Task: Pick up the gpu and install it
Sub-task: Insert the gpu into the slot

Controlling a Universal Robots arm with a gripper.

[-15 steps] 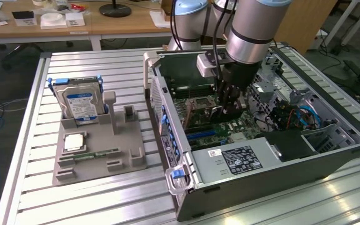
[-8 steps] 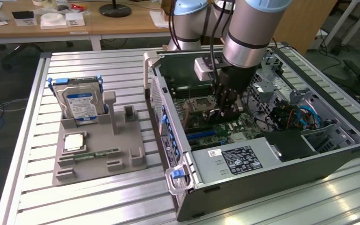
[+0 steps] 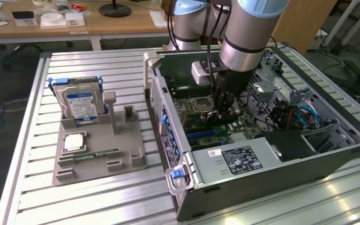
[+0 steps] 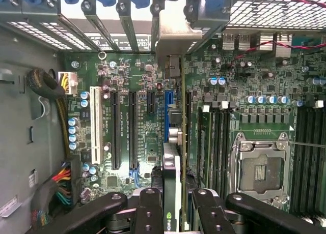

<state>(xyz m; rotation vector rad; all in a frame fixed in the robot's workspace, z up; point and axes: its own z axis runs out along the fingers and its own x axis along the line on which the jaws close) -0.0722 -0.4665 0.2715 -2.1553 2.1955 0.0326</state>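
Gripper is squeezed shut on the gpu, holding its broad faces. The gpu hangs on edge inside the computer case, just over the blue slot (on the big green board). It looks light, stiff and easy to break.

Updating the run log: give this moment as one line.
pincer: shut on gpu | gpu: held edge-on over the motherboard inside the case | seated: cannot tell
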